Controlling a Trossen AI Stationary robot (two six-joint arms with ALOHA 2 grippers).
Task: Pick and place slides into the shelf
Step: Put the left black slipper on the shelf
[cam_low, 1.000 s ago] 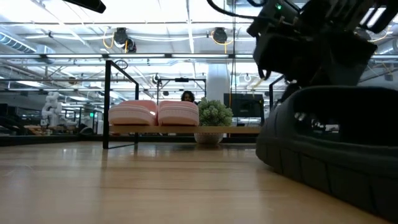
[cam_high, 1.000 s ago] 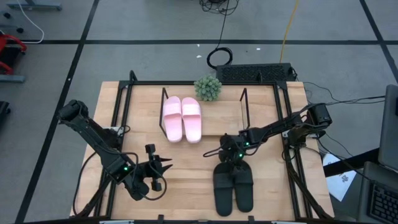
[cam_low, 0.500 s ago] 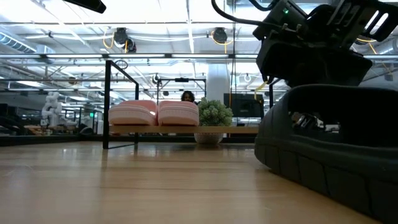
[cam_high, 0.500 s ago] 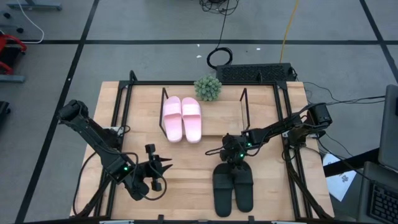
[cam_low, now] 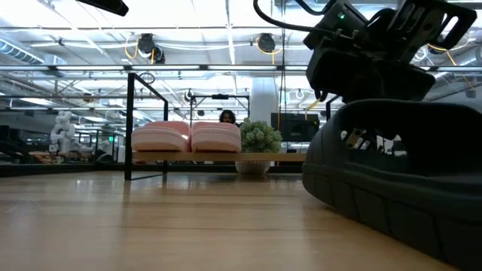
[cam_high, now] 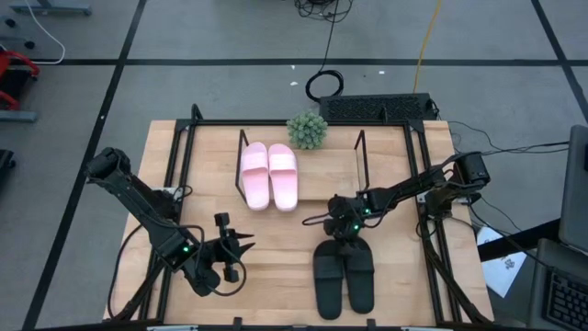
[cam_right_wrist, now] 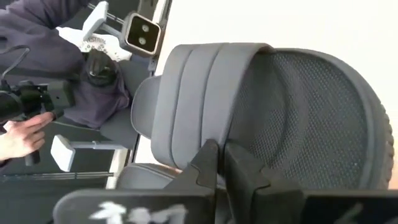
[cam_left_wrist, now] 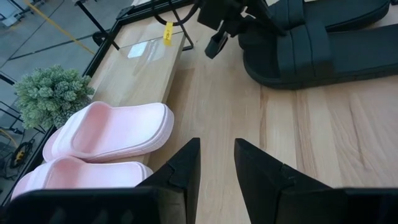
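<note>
- Black matte slide sandals [cam_high: 344, 282] lie side by side on the near right part of the wooden tabletop [cam_high: 276, 248], toes toward the shelf, well apart from it.
- Over their front ends sits the right gripper [cam_high: 342, 230], its fingers [cam_right_wrist: 208, 163] pinched tight on the wide strap of the black slide [cam_right_wrist: 261, 106]; judging by that hold, lifting is the step in hand.
- Pale pink pair of slides [cam_high: 269, 175] already rests on the left half of the low shelf with its light wooden board [cam_high: 326, 175] and thin dark end frames.
- Bare board remains on the shelf's right half, room enough, I judge, for both black slides.
- A small green potted plant [cam_high: 307, 130] stands just behind the shelf, so a deep push could reach it.
- Waiting at the table's near left, the left gripper [cam_high: 241, 245] points at open wood, fingers [cam_left_wrist: 186, 168] parted and holding nothing.
</note>
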